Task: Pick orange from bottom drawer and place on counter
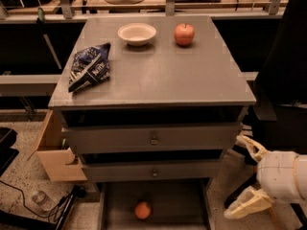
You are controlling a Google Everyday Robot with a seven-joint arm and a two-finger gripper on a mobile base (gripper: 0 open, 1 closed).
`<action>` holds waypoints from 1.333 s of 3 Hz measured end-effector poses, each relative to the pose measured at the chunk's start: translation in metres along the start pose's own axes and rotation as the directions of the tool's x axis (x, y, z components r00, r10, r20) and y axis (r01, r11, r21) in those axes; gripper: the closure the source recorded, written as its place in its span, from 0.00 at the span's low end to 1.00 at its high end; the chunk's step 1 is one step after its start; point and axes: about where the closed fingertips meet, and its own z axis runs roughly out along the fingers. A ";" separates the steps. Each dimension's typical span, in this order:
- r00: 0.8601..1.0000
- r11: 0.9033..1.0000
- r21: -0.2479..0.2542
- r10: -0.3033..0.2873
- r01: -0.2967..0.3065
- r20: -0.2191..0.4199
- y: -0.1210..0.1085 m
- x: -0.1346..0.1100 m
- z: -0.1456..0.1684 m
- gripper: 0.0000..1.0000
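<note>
The orange (142, 210) lies on the floor of the open bottom drawer (177, 207), left of its middle. The counter (158, 75) is the grey top of the cabinet above it. My gripper (242, 176) is at the lower right, beside the cabinet's right side and level with the lower drawers. Its two cream fingers are spread apart and hold nothing. It is to the right of the orange and well apart from it.
On the counter stand a white bowl (137, 33) and a red apple (184, 34) at the back, and a dark blue chip bag (90, 67) at the left. Two knobbed drawers (153, 139) are shut. A cardboard box (53, 150) sits left of the cabinet, a black chair (283, 71) at the right.
</note>
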 end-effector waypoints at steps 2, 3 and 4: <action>1.000 0.998 -0.052 0.019 -0.020 -0.022 0.059 0.090 0.099 0.00; 0.999 0.994 -0.097 0.044 -0.045 -0.016 0.084 0.122 0.140 0.00; 0.999 0.994 -0.102 0.038 -0.039 -0.009 0.083 0.121 0.154 0.00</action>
